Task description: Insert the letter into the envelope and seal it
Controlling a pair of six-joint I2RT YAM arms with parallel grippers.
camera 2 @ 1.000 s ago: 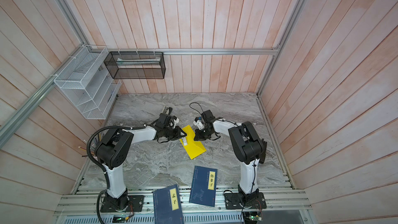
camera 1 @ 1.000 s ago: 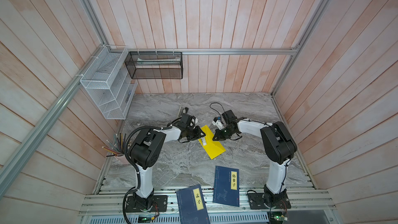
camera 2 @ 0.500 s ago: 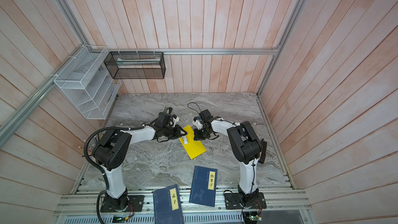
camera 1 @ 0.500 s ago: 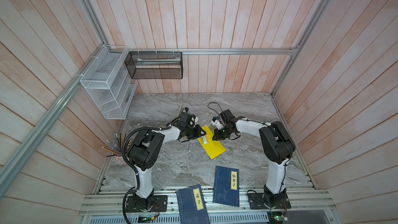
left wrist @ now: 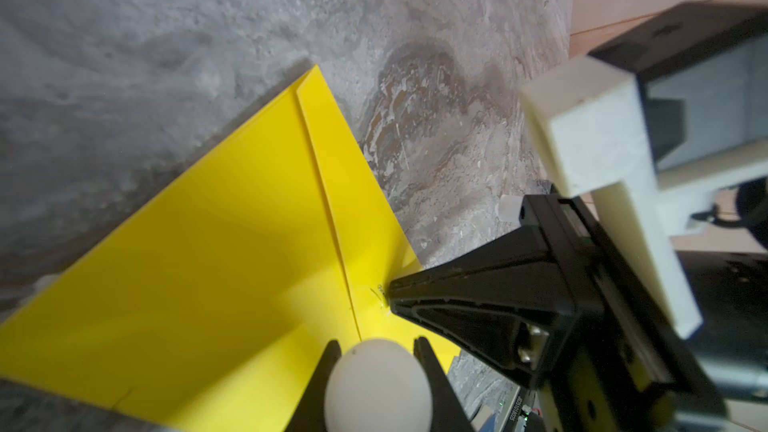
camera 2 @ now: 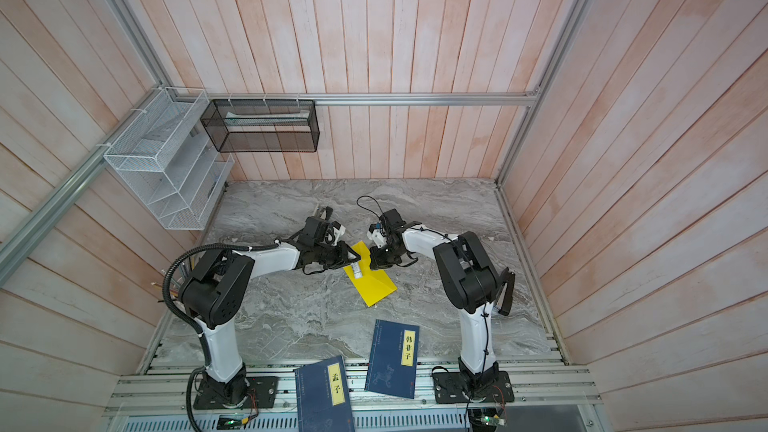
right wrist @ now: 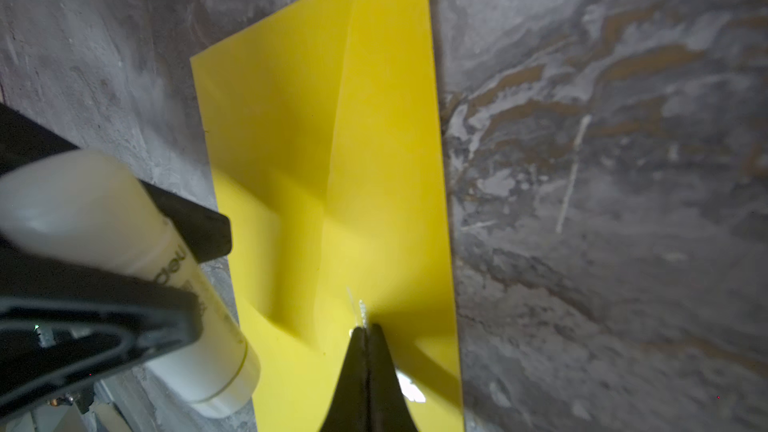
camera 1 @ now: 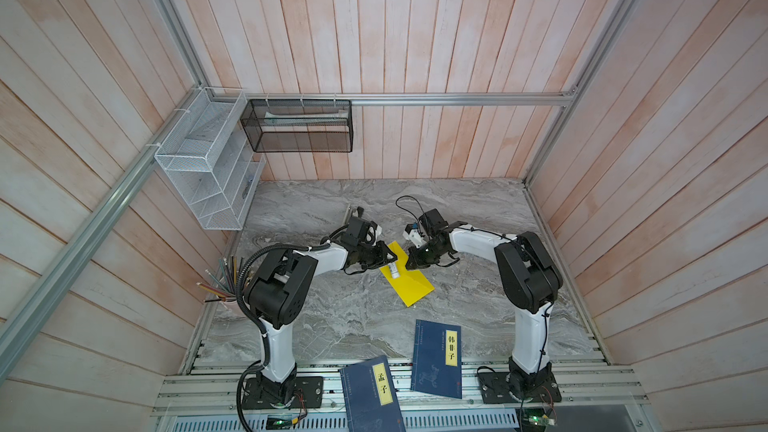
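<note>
The envelope (camera 1: 409,289) (camera 2: 372,287) (left wrist: 208,263) (right wrist: 374,118) is bright yellow and lies flat in the middle of the gray stone worktop (camera 1: 332,326), turned at a slant, between the two arms. Its flap is folded down over it, and the fold line shows in both wrist views. The right gripper (camera 1: 409,263) (camera 2: 372,264) (right wrist: 365,330) (left wrist: 390,297) has its two black tips pressed tight together with nothing between them, and the tips touch the flap about midway along the envelope. A small shiny smear (right wrist: 358,309) sits on the yellow paper just in front of those tips. The left gripper (camera 1: 389,258) (camera 2: 352,259) (left wrist: 376,347) pinches a white glue stick (camera 1: 394,271) (camera 2: 356,271) (left wrist: 376,384) (right wrist: 124,243), which hangs over the side edge of the envelope, just beside the right gripper. I cannot tell if the glue stick touches the paper. Near the front edge of the worktop lie two dark blue books (camera 1: 436,359) (camera 1: 372,392) with yellow labels, well apart from the envelope. Some pencils (camera 1: 226,280) stand by the left arm. A white wire rack (camera 1: 208,168) and a black mesh basket (camera 1: 297,126) hang on the wooden walls.
</note>
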